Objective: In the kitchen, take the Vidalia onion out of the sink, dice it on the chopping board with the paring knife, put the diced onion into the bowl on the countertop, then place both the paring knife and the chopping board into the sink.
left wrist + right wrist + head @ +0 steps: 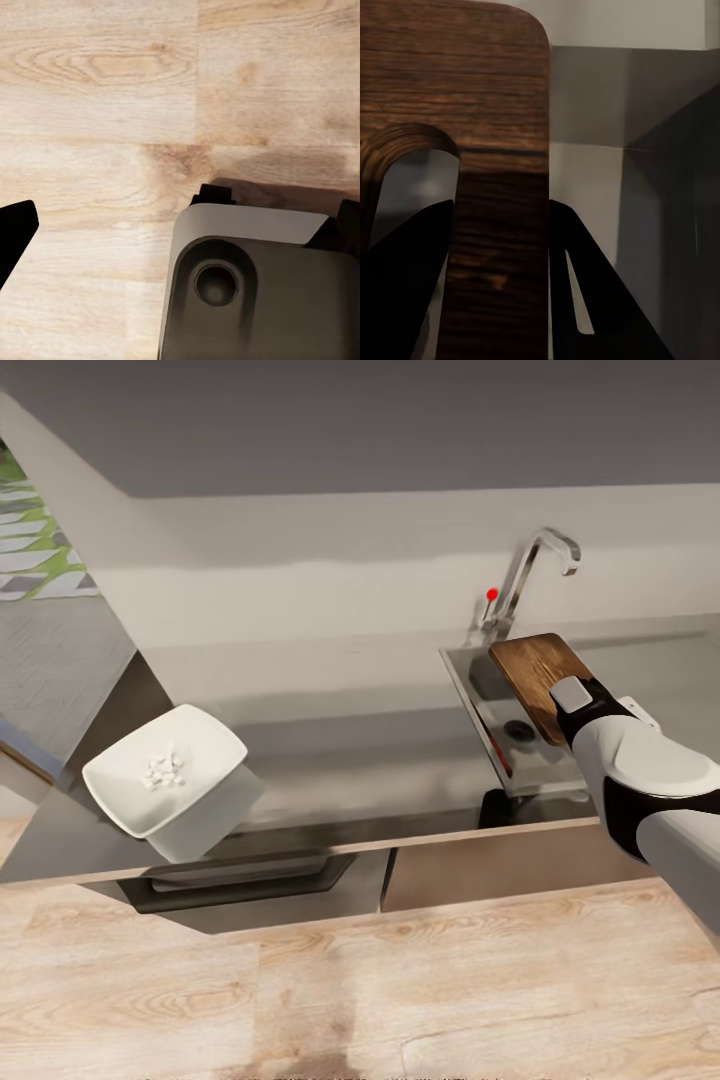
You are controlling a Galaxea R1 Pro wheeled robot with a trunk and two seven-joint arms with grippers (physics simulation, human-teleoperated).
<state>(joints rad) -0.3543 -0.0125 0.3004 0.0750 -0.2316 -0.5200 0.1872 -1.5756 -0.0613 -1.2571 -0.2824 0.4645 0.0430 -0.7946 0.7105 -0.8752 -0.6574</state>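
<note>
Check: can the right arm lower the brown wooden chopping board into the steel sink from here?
Probably yes. The right gripper is clamped on the brown wooden chopping board, held tilted directly above the steel sink; nothing visible sits between board and basin, and the chrome faucet stands behind.

The right arm (pixel 650 780) is glossy white with a black joint band; its end effector (pixel 499 300) has black wedge-shaped fingers (pixel 592 300).
</note>
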